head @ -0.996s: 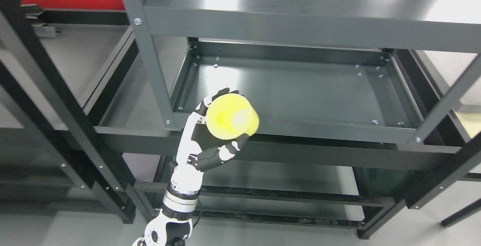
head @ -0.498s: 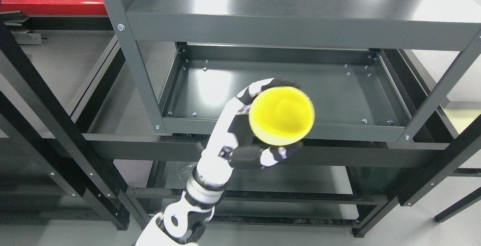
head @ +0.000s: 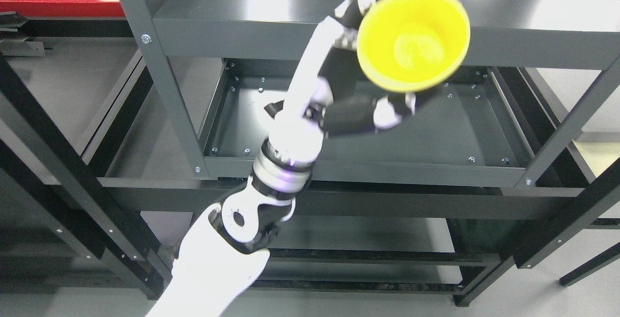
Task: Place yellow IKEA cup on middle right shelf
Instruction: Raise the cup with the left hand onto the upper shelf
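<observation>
Gripping yellow cup (head: 412,40) — left hand (head: 348,89) fingers clasped, blurred — fingertips partly hidden.

White arm (head: 218,263) (black finger segments)

One yellow cup (head: 413,38) is in view. One robot hand (head: 348,89) is in view, on one arm (head: 242,229) entering from the lower left. One grey shelving unit (head: 339,31) stands at centre, showing three shelf levels. One red bar (head: 58,6) lies at far left.
</observation>
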Available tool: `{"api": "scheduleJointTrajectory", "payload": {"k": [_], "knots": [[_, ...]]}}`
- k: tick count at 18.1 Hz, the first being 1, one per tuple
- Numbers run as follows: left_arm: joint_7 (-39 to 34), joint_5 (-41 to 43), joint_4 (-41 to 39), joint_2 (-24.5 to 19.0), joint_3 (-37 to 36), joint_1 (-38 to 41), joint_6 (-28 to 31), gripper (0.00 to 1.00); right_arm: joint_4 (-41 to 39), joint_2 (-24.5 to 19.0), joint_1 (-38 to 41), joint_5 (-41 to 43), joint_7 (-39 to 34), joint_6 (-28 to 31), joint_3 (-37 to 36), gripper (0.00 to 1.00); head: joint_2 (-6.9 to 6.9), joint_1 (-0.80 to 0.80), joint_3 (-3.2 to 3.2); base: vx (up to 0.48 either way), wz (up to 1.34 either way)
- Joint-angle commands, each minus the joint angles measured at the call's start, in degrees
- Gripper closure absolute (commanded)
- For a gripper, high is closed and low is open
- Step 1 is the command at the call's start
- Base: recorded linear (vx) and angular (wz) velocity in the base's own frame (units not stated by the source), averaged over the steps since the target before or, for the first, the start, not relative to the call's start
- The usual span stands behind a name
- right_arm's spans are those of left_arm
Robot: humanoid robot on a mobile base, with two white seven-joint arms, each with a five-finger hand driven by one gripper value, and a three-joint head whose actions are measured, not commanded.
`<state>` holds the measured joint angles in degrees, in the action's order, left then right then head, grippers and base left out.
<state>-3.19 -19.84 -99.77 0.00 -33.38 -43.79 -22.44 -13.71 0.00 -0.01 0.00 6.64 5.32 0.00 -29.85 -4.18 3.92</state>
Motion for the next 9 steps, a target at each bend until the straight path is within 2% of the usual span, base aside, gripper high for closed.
{"api": "scheduleJointTrajectory", "payload": {"k": [1, 3, 5, 6, 9], "knots": [[-9.36, -4.04, -0.87, -1.00, -2.30, -10.87, 10.98, 1.00, 0.00, 1.00, 0.80, 1.41, 0.04, 0.04, 0.97, 0.01, 0.00, 0.00, 0.00, 0.042, -0.04], [-12.44, -9.31, -0.87, -1.00, -2.39, -13.07, 17.74, 1.00, 0.00, 1.00, 0.80, 1.41, 0.04, 0.04, 0.97, 0.01, 0.00, 0.00, 0.00, 0.052, -0.09], [-18.58, -16.16, -0.17, -1.00, -2.13, -16.75, 26.36, 1.00, 0.00, 1.00, 0.80, 1.41, 0.04, 0.04, 0.97, 0.01, 0.00, 0.00, 0.00, 0.057, -0.09], [-21.65, -18.63, 1.40, -1.00, -1.60, -19.21, 29.70, 1.00, 0.00, 1.00, 0.80, 1.41, 0.04, 0.04, 0.97, 0.01, 0.00, 0.00, 0.00, 0.041, -0.05], [-24.48, -26.10, 6.85, -1.00, 1.03, -24.05, 38.32, 1.00, 0.00, 1.00, 0.80, 1.41, 0.04, 0.04, 0.97, 0.01, 0.00, 0.00, 0.00, 0.021, -0.03]]}}
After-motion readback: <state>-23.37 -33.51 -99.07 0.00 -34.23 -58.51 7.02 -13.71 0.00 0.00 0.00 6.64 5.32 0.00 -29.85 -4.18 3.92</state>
